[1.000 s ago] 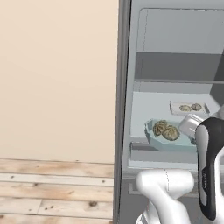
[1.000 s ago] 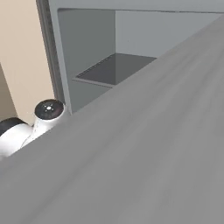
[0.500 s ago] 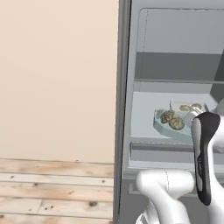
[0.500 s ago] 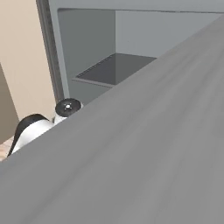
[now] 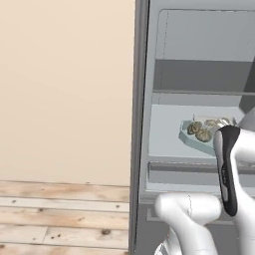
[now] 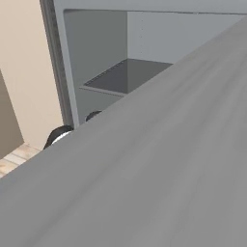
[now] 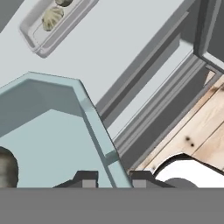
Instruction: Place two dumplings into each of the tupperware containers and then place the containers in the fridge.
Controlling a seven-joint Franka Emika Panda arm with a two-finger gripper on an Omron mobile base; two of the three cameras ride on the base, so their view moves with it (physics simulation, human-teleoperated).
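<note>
The fridge [image 5: 199, 45] stands open, pale inside. Over its middle shelf [image 5: 164, 134] sits the pale teal tupperware container [image 5: 191, 138] with dumplings [image 5: 198, 131] in it. Whether it rests on the shelf I cannot tell. In the hand view my gripper [image 7: 113, 179] is shut on the rim of this teal container [image 7: 52, 144], one fingertip [image 7: 85, 178] inside the wall and one outside. A dumpling [image 7: 6, 168] lies in it at the left edge. Further in stands the whitish container [image 7: 39, 37] holding dumplings [image 7: 52, 18], seen also as the whitish container [image 5: 221, 121] in the left base view.
The fridge's big grey door [image 6: 169, 169] crosses most of the right base view, with a dark upper shelf [image 6: 130, 77] behind it. A beige wall [image 5: 64, 89] and wooden floor [image 5: 60, 214] lie left of the fridge. My white arm [image 5: 229, 169] rises in front of the lower shelves.
The teal container with its dumplings has moved up and right, deeper onto the fridge shelf and closer to the whitish container. The arm has followed it in.
</note>
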